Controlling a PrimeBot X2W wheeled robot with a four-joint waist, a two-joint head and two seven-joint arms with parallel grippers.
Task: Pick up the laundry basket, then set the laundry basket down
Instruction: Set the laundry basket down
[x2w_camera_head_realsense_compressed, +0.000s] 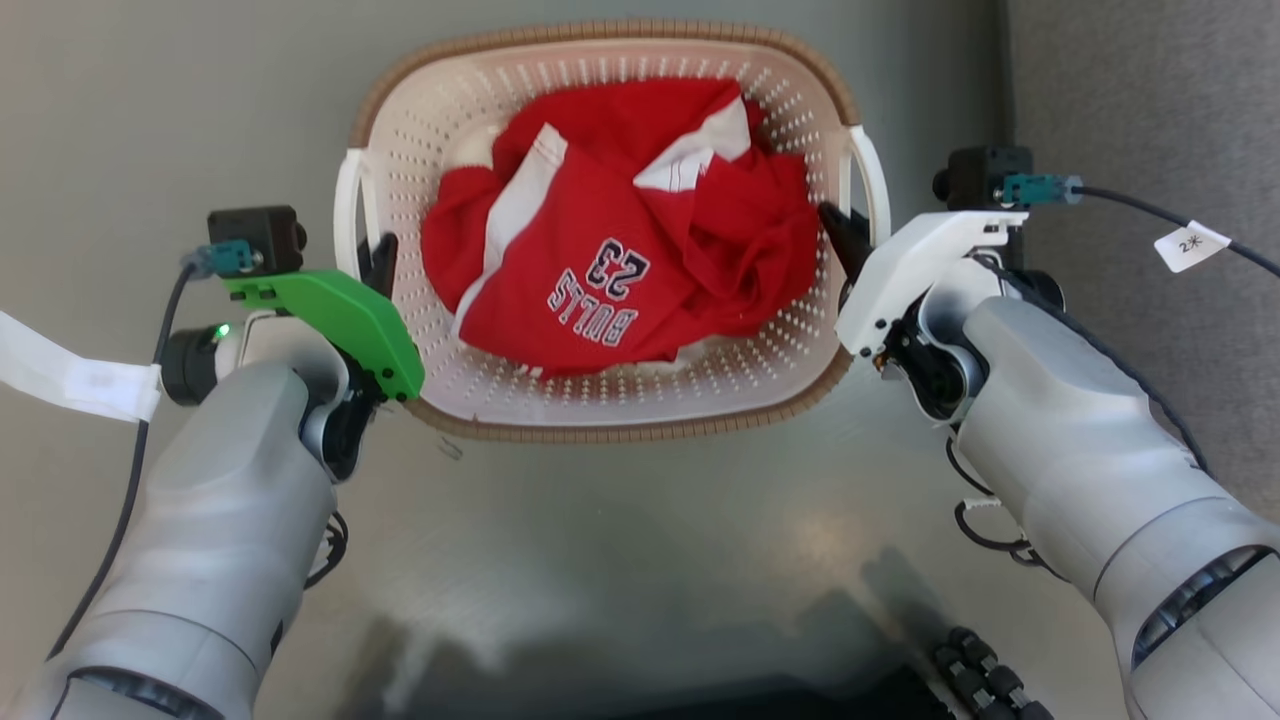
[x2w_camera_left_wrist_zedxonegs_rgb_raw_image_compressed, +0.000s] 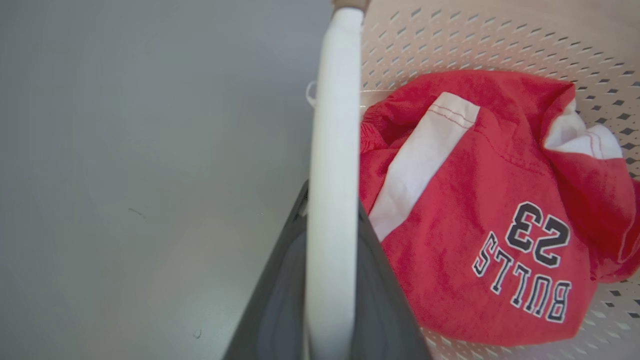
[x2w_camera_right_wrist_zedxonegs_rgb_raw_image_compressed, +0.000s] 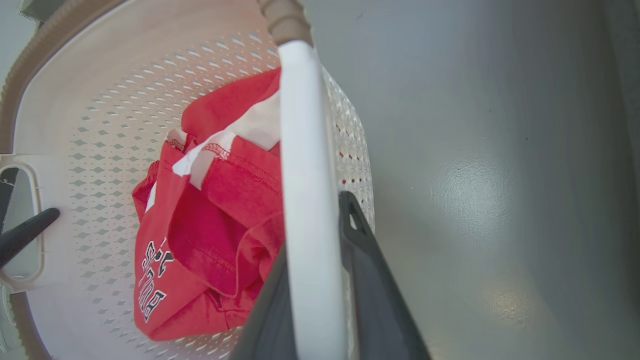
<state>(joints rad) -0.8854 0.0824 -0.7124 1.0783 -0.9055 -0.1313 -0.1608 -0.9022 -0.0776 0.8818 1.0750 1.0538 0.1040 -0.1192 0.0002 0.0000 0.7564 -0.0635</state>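
Observation:
The laundry basket, cream-white and perforated with a brown rim, sits between my two arms and holds a crumpled red jersey printed "BULLS 23". My left gripper is shut on the basket's left white handle. In the left wrist view that handle runs between the dark fingers of the left gripper. My right gripper is shut on the right handle, which passes between the fingers of the right gripper. I cannot tell whether the basket rests on the floor.
Smooth grey floor surrounds the basket. A darker strip runs along the right edge. A tagged cable trails from the right wrist camera, and a white strap hangs by the left arm. My dark base is at the bottom.

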